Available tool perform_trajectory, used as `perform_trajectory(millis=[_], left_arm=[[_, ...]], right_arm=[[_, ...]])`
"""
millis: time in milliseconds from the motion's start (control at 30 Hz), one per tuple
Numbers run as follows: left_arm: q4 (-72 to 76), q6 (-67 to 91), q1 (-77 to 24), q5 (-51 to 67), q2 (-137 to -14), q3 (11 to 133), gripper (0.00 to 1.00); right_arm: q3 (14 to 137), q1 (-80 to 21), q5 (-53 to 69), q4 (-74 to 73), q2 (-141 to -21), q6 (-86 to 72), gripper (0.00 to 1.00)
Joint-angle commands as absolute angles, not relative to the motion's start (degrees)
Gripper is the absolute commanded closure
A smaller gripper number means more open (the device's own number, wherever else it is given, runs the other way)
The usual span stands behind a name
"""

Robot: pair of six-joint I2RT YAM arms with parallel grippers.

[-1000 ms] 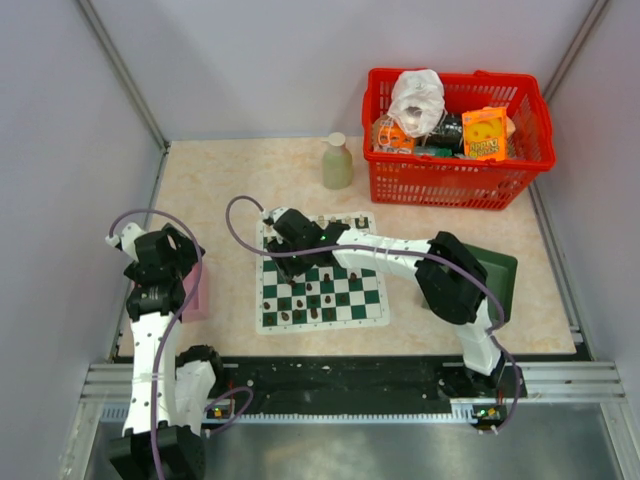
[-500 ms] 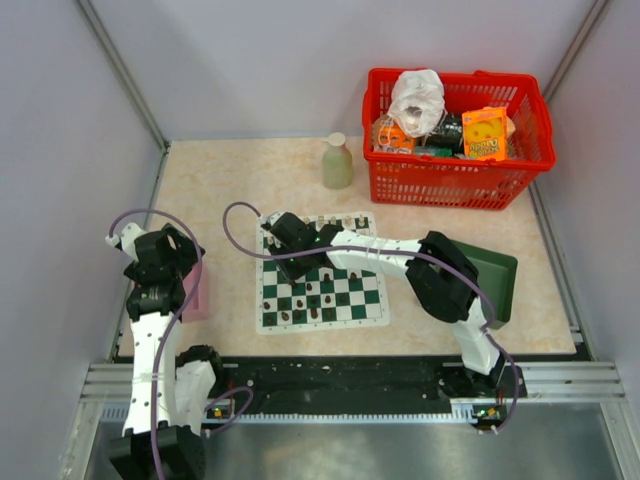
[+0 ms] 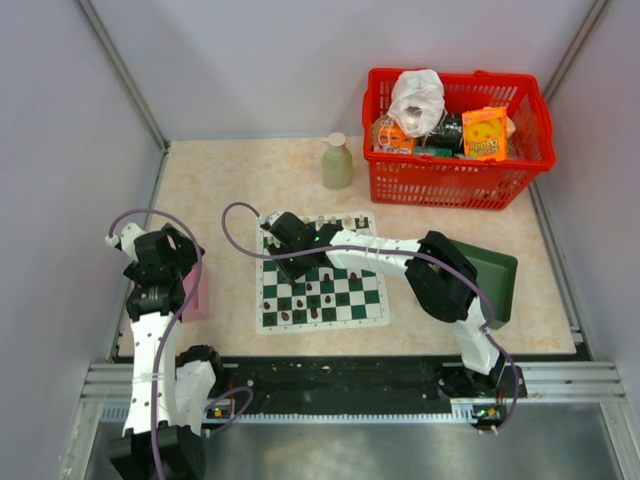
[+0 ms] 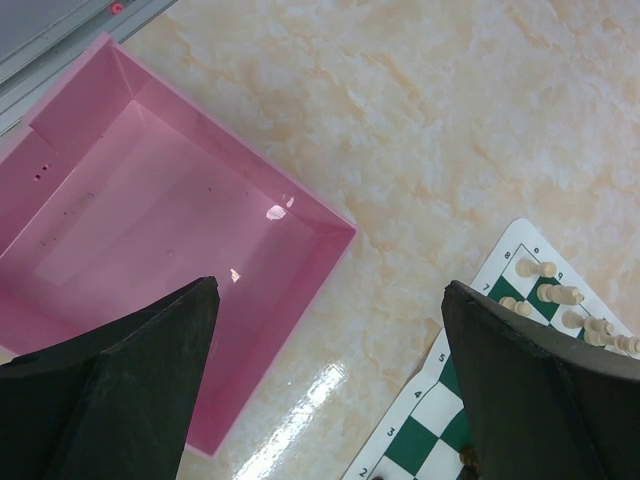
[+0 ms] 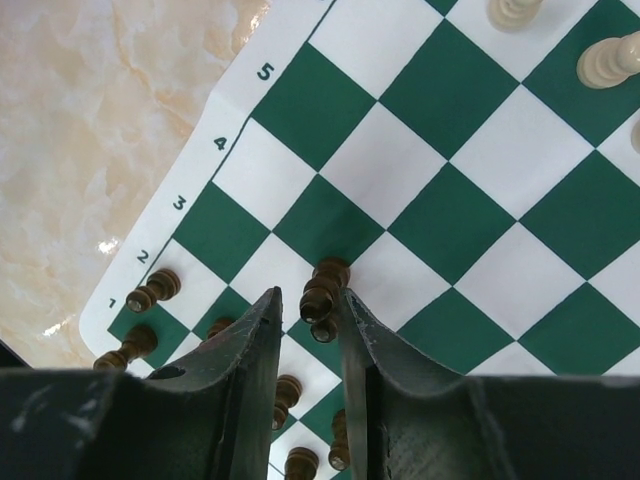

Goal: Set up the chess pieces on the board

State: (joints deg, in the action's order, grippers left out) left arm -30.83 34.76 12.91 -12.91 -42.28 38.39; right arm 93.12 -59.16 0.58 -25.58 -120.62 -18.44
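Right hand closing on dark piece, low over board near its numbered edge, beside other dark pieces. Left hand stood wide apart, empty, off board's left side. Risk: crooked release could tip piece, toppling neighbours.

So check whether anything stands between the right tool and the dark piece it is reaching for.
Nothing visible does. The dark piece stands between the fingers of the right tool; I cannot tell whether they pinch it. Other dark pieces stand nearby, outside the gap.
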Motion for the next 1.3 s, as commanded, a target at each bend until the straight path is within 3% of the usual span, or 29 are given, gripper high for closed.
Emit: perform_trajectory(millis=[0, 700, 1067, 1267], left_arm=[[-28.8, 34.5, 13.4, -13.1, -41.9, 39.2, 0.01], [-29.4, 34.5, 13.4, -13.1, -41.6, 39.3, 0.01], [-30.4, 34.5, 13.4, -13.3, -40.3, 39.6, 0.01], [-30.8, 34.5, 13.4, -13.4, -39.5, 39.8, 0.01]], right_arm=[[96.0, -59.8, 0.9, -25.6, -121.4, -17.8, 0.71], [96.3, -59.9, -1.5, -25.3, -117.7, -17.0, 0.84], [92.3, -59.9, -4.7, -24.8, -108.6, -17.1, 0.84], [81.2, -59.9, -8.7, -24.9, -97.7, -18.6, 0.85]])
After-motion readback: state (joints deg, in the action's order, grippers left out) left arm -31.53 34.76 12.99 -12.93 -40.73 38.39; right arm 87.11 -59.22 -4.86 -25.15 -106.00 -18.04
